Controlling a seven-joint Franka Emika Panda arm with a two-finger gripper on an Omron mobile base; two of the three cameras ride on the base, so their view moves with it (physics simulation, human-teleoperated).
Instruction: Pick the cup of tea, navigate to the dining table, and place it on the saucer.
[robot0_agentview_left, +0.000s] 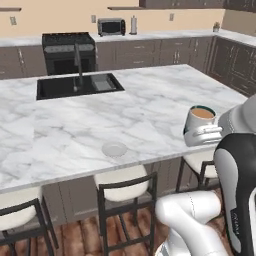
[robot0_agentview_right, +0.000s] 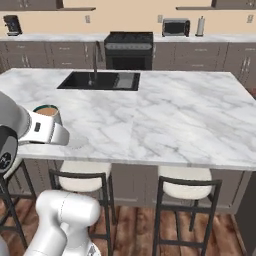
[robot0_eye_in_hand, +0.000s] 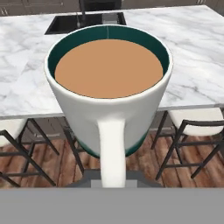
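1. Gripper (robot0_agentview_left: 202, 135) is seen at the right of the left base view, closed on the cup of tea (robot0_agentview_left: 199, 120), which is held upright and raised off the marble.
2. From the right base view the gripper (robot0_agentview_right: 47, 131) is found at the far left, with the cup of tea (robot0_agentview_right: 47, 111) partly hidden behind the white hand.
3. Through the hand view the cup of tea (robot0_eye_in_hand: 109, 96) is shown close up: brown liquid nearly to the dark green rim, white wall, a dark green band at its foot, and the handle turned toward the camera. The fingertips show at the bottom there, on either side of the handle.
4. The cup is carried at the near edge of the dining table (robot0_agentview_left: 150, 110), toward that edge's right end in the left base view, above the stools (robot0_agentview_left: 125, 192).
5. The saucer (robot0_agentview_left: 114, 148) is seen lying flat on the marble close to the near edge, well apart from the cup and to its left. Nothing is resting on it.
6. In the right base view the saucer is just right of the hand and cannot be made out clearly.
7. A black sink (robot0_agentview_left: 77, 86) with a dark faucet (robot0_agentview_left: 78, 62) is set into the far side of the table.
8. Against the back wall a black stove (robot0_agentview_left: 69, 50) and a toaster oven (robot0_agentview_left: 111, 26) are seen among dark cabinets.
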